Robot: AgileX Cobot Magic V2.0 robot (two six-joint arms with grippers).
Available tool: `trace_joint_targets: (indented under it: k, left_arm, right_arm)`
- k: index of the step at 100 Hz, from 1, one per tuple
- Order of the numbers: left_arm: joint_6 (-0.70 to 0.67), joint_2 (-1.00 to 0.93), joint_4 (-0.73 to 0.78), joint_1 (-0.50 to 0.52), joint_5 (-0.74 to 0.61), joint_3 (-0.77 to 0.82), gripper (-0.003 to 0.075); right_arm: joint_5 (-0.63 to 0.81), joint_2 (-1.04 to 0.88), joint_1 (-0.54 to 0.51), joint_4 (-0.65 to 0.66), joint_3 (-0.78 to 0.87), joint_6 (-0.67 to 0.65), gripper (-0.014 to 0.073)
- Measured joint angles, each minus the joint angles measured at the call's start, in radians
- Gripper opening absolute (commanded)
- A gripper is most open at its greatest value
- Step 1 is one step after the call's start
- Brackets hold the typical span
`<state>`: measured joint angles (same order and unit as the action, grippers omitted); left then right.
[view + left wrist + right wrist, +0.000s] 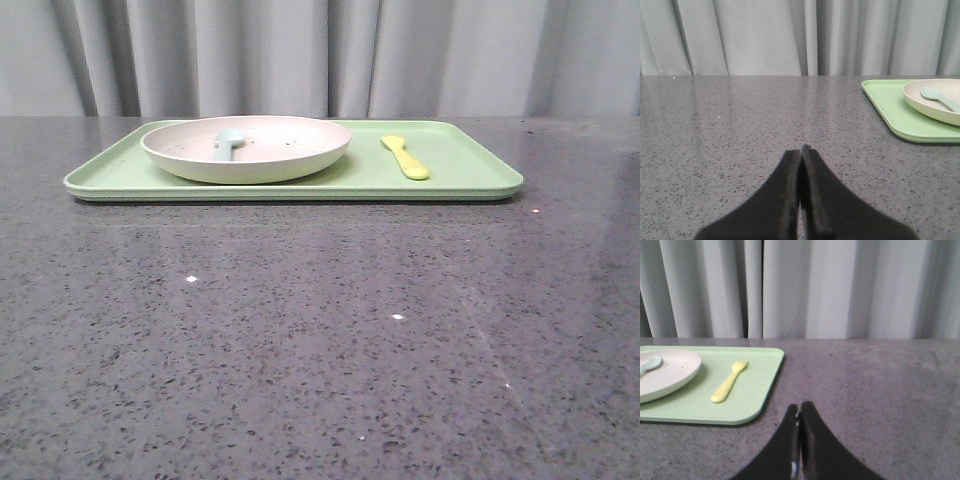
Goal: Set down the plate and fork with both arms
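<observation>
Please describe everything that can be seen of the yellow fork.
The fork is small, short and pale yellow, and looks like matte plastic. It has stubby tines and a rounded handle end. It lies flat on the light-green tray, to the right of the plate and apart from it, with its tines pointing toward the curtain. Only the tray touches it; no gripper is near.

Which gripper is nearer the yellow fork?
Right. The right gripper sits well back from the tray, on the fork's side; the left gripper is beyond the tray's far end.
</observation>
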<state>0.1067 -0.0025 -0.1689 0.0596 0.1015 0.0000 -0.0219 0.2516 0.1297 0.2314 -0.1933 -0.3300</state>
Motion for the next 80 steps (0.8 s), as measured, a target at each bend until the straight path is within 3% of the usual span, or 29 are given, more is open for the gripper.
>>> trace_joint_targets:
  k: [56, 80]
  left_arm:
    - [0.000, 0.000, 0.000, 0.000, 0.002, 0.000, -0.0020]
    - [-0.002, 0.000, 0.000, 0.000, 0.002, 0.000, -0.0020]
  right_arm:
    - [-0.024, -0.224, -0.067, -0.103, 0.220, 0.067, -0.0068]
    - [-0.153, -0.259, -0.070, -0.246, 0.221, 0.232, -0.0068]
